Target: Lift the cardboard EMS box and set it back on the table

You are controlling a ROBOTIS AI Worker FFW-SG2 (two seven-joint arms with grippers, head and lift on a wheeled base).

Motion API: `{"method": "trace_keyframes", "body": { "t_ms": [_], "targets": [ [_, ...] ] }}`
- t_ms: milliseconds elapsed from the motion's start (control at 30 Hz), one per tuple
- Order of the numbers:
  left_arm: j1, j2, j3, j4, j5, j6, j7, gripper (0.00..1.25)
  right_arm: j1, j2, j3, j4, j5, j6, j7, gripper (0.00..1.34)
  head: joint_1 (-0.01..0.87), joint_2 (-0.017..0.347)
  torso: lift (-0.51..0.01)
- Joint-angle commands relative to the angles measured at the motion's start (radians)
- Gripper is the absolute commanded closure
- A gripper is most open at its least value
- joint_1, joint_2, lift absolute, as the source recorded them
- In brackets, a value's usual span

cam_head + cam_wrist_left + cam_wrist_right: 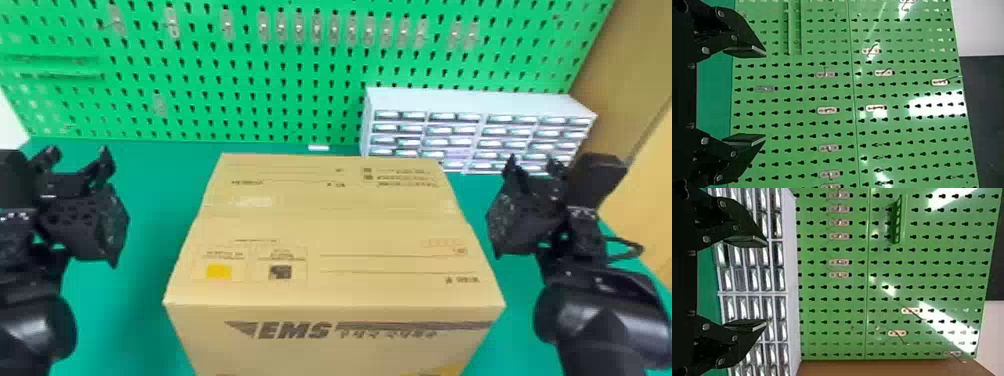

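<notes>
The EMS box (325, 225) stands mid-tabletop (150, 200), with open room along its left and right sides. The left gripper (77, 154) and right gripper (532, 162) flank it, apart from its edges, fingers spread, both empty. A drawer cabinet (480, 100) sits by the back edge, toward the right corner.

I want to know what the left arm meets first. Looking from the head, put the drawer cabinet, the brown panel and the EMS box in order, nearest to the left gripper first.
From the left gripper:
1. EMS box, just to its right.
2. Drawer cabinet, farther right, behind the box.
3. Brown panel, far right, beyond the cabinet.
</notes>
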Motion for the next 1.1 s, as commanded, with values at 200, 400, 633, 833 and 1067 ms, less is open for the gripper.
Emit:
{"method": "trace_keyframes", "body": {
  "t_ms": [200,400,633,833,1067],
  "targets": [
    [-0.002,0.0,-0.002,0.002,0.0,0.002,0.0,0.49,0.0,-0.001,0.006,0.0,-0.002,-0.006,0.0,0.54,0.678,-0.015,-0.049],
    [-0.003,0.0,0.0,0.002,0.0,0.0,0.0,0.49,-0.005,-0.001,0.009,0.0,-0.002,-0.009,0.0,0.54,0.678,-0.015,-0.056],
    [-0.005,0.0,-0.002,0.002,0.0,0.002,0.0,0.49,-0.005,-0.002,0.014,0.0,-0.002,-0.018,0.0,0.54,0.678,-0.015,-0.064],
    [-0.005,0.0,0.0,0.002,0.0,0.002,0.0,0.49,-0.006,-0.004,0.014,0.0,0.002,-0.018,0.0,0.54,0.678,-0.015,-0.071],
    [-0.005,0.0,0.0,0.002,0.0,0.002,0.0,0.49,-0.006,-0.004,0.015,0.0,0.003,-0.018,0.0,0.54,0.678,-0.015,-0.079]
  ]
}}
